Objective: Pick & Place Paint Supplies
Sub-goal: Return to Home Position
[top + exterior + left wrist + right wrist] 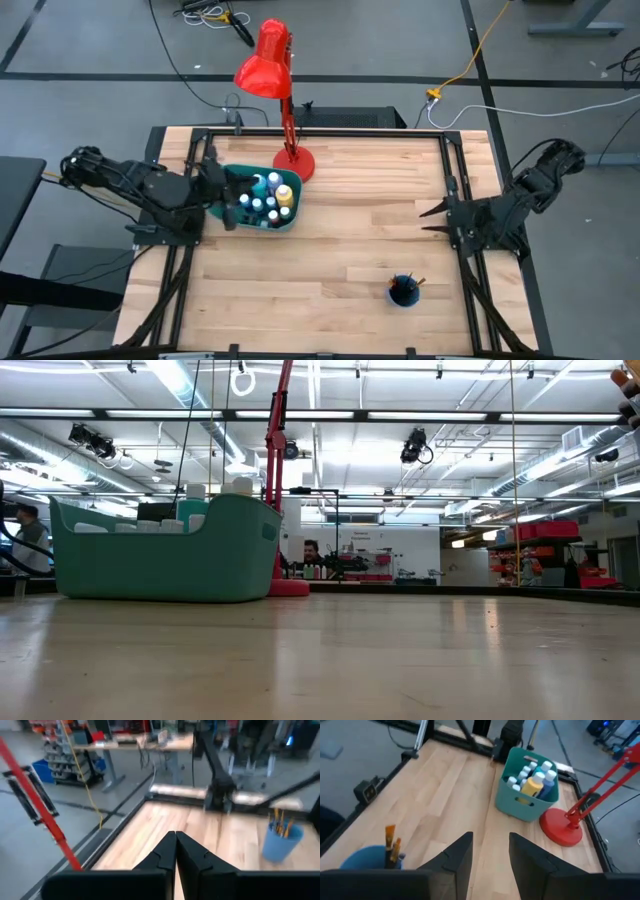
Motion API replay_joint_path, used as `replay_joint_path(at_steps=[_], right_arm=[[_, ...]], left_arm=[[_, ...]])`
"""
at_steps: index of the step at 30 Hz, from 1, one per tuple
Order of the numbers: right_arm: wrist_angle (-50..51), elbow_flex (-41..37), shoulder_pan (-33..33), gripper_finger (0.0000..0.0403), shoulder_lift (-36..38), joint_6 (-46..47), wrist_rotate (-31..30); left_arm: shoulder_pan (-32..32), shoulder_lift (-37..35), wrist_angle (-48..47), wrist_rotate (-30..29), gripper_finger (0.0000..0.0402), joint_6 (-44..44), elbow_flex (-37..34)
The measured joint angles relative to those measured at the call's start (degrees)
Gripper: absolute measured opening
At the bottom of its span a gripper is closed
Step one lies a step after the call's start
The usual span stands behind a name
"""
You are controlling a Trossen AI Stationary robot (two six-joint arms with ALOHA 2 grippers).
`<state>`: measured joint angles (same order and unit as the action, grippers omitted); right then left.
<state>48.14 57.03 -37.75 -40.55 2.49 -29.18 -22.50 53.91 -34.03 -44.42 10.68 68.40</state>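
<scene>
Fingers [162,854] of the left gripper [175,836] are pressed together with nothing between them, while the right gripper [490,839] has its fingers [457,855] apart, also empty. From above, the left gripper [228,196] sits at the left end of the teal bin [286,222], over the desk's [340,250] left-rear part, and the right gripper [428,220] hangs at the desk's right edge, well apart from everything on it. The paint bottles [266,196] stand upright and packed together inside the bin, white caps up, with a yellow one toward the right end and blue ones beside it. In the low view their caps [196,494] poke just above the bin's rim [165,510]. The paintbrushes [417,283] stand in the small blue cup [404,293], which sits alone near the front of the desk, right of centre; the right wrist view shows their orange-gold tips [390,840] leaning above the cup's rim [355,857]. A red desk lamp [294,162] has its round base just behind the bin's right end, its shade [262,72] reaching back beyond the desk.
</scene>
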Motion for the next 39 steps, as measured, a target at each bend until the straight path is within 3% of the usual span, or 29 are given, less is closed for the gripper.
replay_joint_path(at_steps=[4, 9, 16, 20, 31, 39], right_arm=[[-5.42, -4.58, 0.48, 0.0132, 5.24, -3.00, 0.05], [-10.87, -9.42, 0.50, 0.0132, 11.50, -8.27, -0.13], [-14.44, -14.25, 0.50, 0.0132, 21.32, -10.73, -7.18], [-15.54, -16.11, 0.50, 0.0132, 26.08, -10.77, -7.84], [-25.98, -22.84, 0.50, 0.0132, 32.98, -15.25, -12.28], [-32.16, -28.04, 0.50, 0.0132, 35.56, -14.98, -13.90]], left_arm=[[0.00, -6.80, 3.38, -1.39, 0.0018, -0.35, -7.91], [0.04, -15.18, 14.93, -2.18, 0.0018, -1.23, -21.28], [0.04, -25.25, 32.01, -4.25, 0.0018, -6.28, -39.65], [0.04, -30.66, 38.21, -4.25, 0.0018, -8.39, -46.72], [0.04, -43.81, 37.67, -3.81, 0.0018, -14.67, -51.84], [0.04, -52.45, 30.19, 1.93, 0.0018, -15.81, -51.84]])
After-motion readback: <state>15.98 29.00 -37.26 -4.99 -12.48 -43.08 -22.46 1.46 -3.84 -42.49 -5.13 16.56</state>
